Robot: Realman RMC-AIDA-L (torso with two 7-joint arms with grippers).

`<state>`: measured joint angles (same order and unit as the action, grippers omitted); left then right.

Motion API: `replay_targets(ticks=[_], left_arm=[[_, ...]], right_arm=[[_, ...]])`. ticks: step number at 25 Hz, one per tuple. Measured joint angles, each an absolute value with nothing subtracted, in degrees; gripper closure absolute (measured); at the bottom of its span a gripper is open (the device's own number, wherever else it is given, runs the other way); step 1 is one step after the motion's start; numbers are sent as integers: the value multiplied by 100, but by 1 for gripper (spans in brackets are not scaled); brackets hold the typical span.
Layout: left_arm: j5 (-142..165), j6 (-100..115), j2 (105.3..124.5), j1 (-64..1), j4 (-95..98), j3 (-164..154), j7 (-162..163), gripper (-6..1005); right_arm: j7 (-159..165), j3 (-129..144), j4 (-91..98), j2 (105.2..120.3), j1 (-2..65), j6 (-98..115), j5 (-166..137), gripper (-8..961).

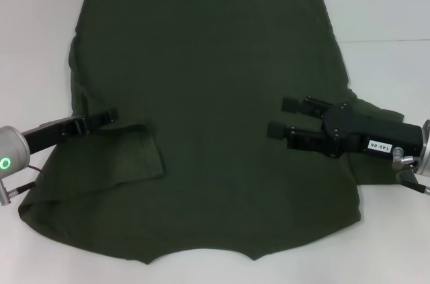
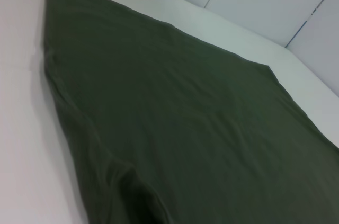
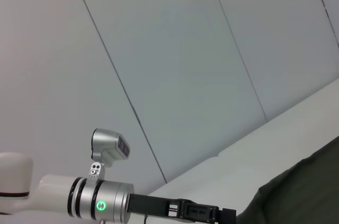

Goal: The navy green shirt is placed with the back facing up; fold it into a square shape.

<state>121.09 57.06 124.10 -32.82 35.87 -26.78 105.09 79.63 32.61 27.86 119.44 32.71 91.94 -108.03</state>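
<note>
**Shirt flat on table, both grippers over its sleeve edges**

Head view: the navy green shirt [image 1: 215, 116] lies spread over the white table [image 1: 390, 15], plain side up, filling most of the frame. Collar curve at the near edge, hem at the far edge. The left sleeve [image 1: 124, 156] is folded inward onto the body, forming a flap with a clear edge. The left gripper [image 1: 107, 117] reaches in from the left edge of the shirt, its tip just above that flap; only a thin black profile shows, so cannot tell how far it is open or whether it has cloth. The right gripper [image 1: 285, 117] comes in from the right over the right sleeve area, its two black fingers [image 1: 299, 104] spread apart with a gap between them, nothing gripped between them.

Left wrist view: only the shirt [image 2: 185, 128] on the table [image 2: 21, 128], running away as a long dark sheet, with a raised fold near the camera. No fingers visible.

Right wrist view: pale wall panels [image 3: 175, 65], a corner of the shirt [image 3: 312, 187], and the left gripper [image 3: 212, 214] on its silver arm farther off.
</note>
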Motion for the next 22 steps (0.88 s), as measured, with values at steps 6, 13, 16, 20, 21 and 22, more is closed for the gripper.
replay_targets(ticks=[6,13,16,20,21,22], left_arm=[[12109,5589,12410,-3261,3561,-2668,10481,169],[12110,5600,12410,-3447,3309,-2704,10417,170],[12110,5668,12410,-3580,3205,-2745,10401,170],[12066,5689,12410,-3819,3039,-2844,10258,171],[11956,5690,12411,-3894,2978,-2908,10163,171],[11898,5695,12413,-3906,2964,-2933,10123,172]], right_arm=[[7963,3261,2789,11943,3271,9193,-10795,41],[7963,3261,2797,11936,3282,9195,-10792,41],[7963,3260,2797,11923,3283,9203,-10792,41],[7934,3261,2797,11917,3275,9209,-10792,41],[7922,3261,2797,11917,3272,9210,-10792,41],[7913,3261,2797,11917,3267,9211,-10792,41]])
